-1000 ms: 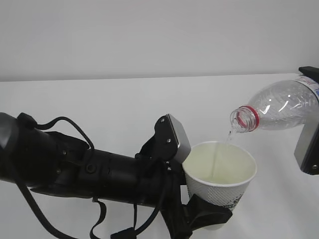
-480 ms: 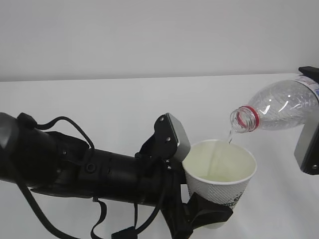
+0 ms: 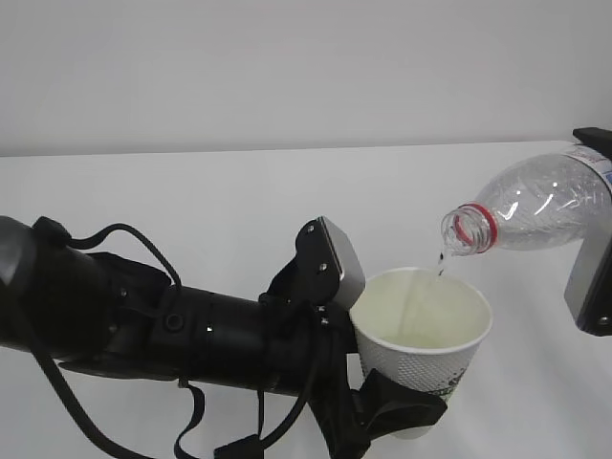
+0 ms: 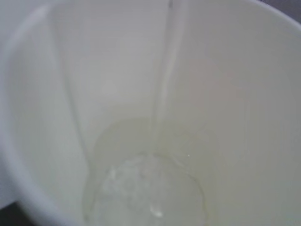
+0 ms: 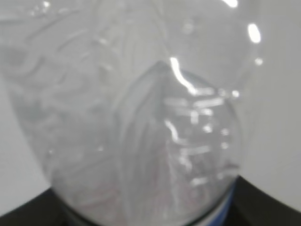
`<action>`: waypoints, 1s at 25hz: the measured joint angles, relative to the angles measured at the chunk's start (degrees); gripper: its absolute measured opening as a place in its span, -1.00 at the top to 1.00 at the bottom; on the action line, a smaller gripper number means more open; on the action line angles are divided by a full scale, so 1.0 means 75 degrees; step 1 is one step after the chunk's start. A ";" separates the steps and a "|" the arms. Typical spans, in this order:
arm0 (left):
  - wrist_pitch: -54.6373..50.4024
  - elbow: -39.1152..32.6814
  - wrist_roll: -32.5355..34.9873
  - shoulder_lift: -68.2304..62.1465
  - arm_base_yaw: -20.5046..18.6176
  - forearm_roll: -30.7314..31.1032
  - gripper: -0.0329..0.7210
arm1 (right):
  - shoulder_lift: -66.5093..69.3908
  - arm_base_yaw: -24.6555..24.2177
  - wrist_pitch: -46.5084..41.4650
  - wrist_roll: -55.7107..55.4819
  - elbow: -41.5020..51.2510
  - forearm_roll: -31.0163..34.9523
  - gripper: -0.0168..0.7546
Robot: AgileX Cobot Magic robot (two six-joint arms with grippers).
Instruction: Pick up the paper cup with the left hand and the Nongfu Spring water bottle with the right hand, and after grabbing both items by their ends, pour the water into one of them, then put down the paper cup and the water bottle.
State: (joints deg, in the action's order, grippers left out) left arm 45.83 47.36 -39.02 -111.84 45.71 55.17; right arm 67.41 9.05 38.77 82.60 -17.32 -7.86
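Tipping above the paper cup (image 3: 422, 337) rim, Nongfu Spring water bottle (image 3: 531, 205) mouth stays apart.

The left hand (image 3: 397, 411) reaches in low from the left edge of the table, its thick black arm lying almost level, cables looping beneath it, its fingers clasped around the paper cup (image 3: 422, 339). The right hand (image 3: 595, 277) hangs at the right edge, gripping the tilted Nongfu Spring water bottle (image 3: 531, 207) by its base.
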 joint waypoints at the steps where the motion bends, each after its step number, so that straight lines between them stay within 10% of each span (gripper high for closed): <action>1: 0.0000 0.0000 0.0000 0.0000 0.0000 -0.0014 -0.48 | 0.0000 0.0000 0.0000 0.0000 0.0000 0.0000 -0.15; 25: 0.0000 0.0000 0.0000 0.0000 0.0000 0.0101 -0.48 | 0.0000 0.0000 0.0000 0.0011 0.0000 0.0000 -0.15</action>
State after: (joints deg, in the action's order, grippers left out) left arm 45.83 47.36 -39.02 -111.84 45.71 55.93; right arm 67.41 9.05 38.77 82.68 -17.32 -7.86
